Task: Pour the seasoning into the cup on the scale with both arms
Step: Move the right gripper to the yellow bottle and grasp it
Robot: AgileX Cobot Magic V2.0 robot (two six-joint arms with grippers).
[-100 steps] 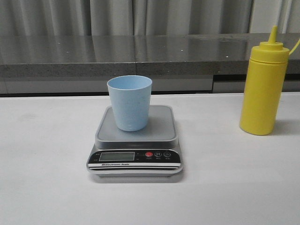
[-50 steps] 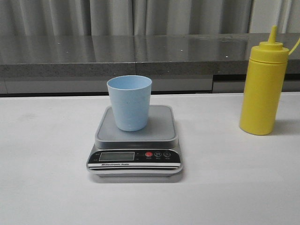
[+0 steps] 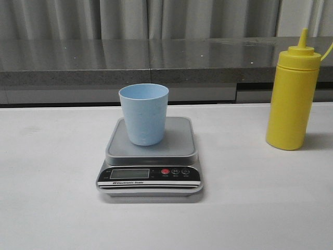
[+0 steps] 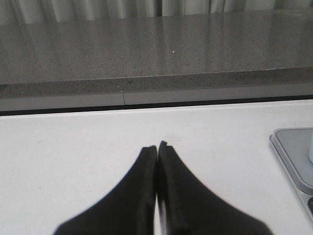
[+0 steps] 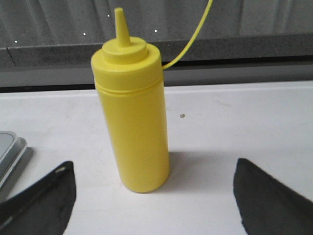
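Tall yellow bottle point(image 3: 291, 96), pointed nozzle, upright near bench's right edge; right gripper point(image 5: 154, 196) spread wide, left gripper point(image 4: 157, 149) pinched closed, empty.

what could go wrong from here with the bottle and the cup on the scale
1. The seasoning bottle is tall and narrow, standing free on the table. The right gripper is open and still short of it, not touching; an off-centre close could likely tip it.
2. The cup sits loose on the scale, toward the platform's left side. The left gripper is shut and away from it, so a nudge while pouring might slide or topple it.
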